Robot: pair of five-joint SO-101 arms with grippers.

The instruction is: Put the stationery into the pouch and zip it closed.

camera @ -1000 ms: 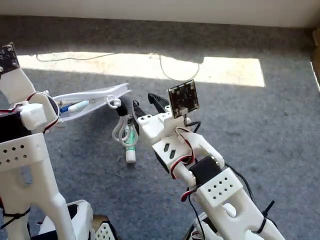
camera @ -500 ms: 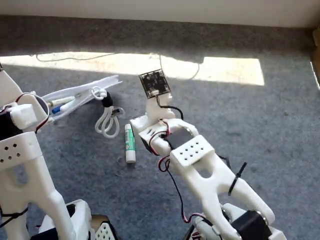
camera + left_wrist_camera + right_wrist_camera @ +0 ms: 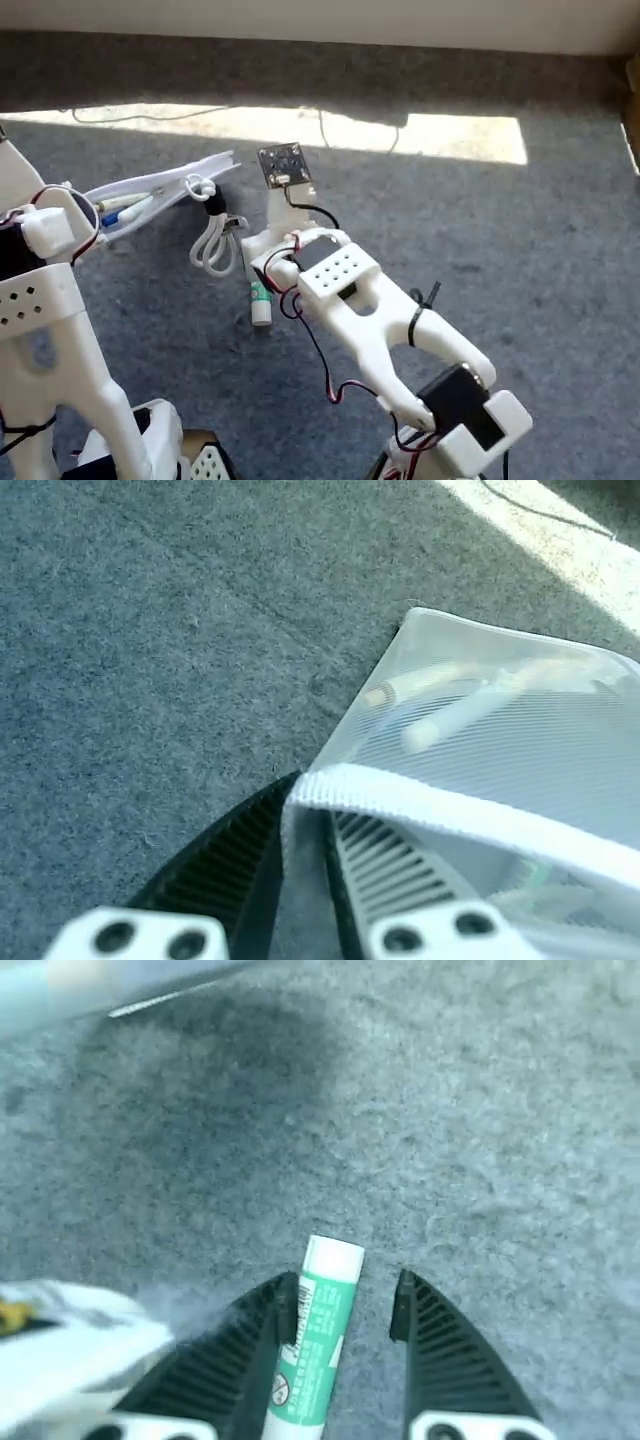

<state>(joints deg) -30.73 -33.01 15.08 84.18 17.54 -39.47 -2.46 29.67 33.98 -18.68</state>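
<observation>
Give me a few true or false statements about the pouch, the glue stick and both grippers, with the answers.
1. The left gripper is shut on the pouch's edge. True.
2. The glue stick is in the pouch. False: it lies on the carpet.
3. The right gripper is open around the glue stick. True.
4. The pouch is empty. False: pens show through its mesh.

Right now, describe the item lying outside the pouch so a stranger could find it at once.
Start at the mesh pouch on the grey carpet, then follow its looped white cord toward the right gripper. Between its open fingers lies a small tube, the only green-and-white thing there.
</observation>
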